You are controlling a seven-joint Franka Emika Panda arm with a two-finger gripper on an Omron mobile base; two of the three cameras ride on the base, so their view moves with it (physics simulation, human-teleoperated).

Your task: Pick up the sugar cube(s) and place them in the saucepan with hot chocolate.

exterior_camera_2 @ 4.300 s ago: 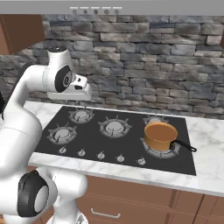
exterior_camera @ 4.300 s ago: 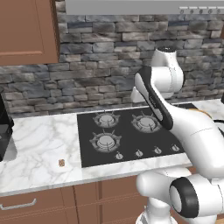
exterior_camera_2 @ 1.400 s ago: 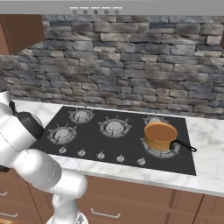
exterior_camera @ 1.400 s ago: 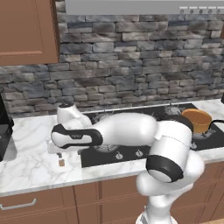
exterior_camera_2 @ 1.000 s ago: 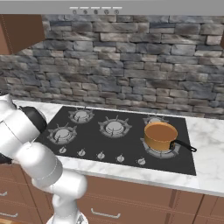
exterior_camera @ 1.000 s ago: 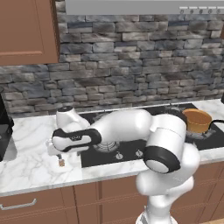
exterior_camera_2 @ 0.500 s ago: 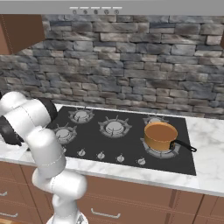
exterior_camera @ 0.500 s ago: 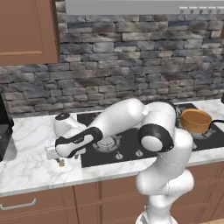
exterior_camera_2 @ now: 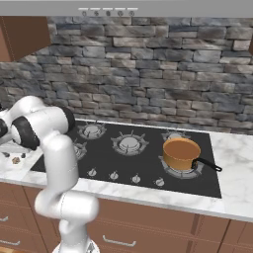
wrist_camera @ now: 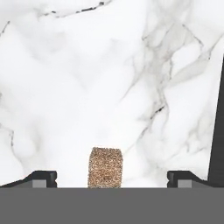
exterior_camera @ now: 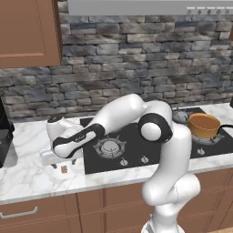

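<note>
The sugar cube [wrist_camera: 105, 167], tiny and tan-brown, lies on the white marble counter left of the cooktop, also seen as a speck [exterior_camera: 64, 169] [exterior_camera_2: 16, 160]. My gripper [wrist_camera: 112, 177] hangs just above it, open, one dark fingertip [wrist_camera: 43, 177] on each side and well apart from the cube. From the left base view the gripper [exterior_camera: 61, 164] points down at the counter. The saucepan with hot chocolate [exterior_camera: 204, 125] [exterior_camera_2: 181, 152], copper-orange with a thin black handle, stands on the right front burner, far from the cube.
The black cooktop [exterior_camera: 136, 150] starts just right of the cube; its dark edge [wrist_camera: 217, 131] shows in the hand view. A dark appliance [exterior_camera: 3, 136] stands at the counter's left end. The counter's front edge [exterior_camera: 45, 186] runs close to the cube.
The hand has come down closer to the cube and the elbow has swung up. The cube and the saucepan have stayed put. The jaws stayed open.
</note>
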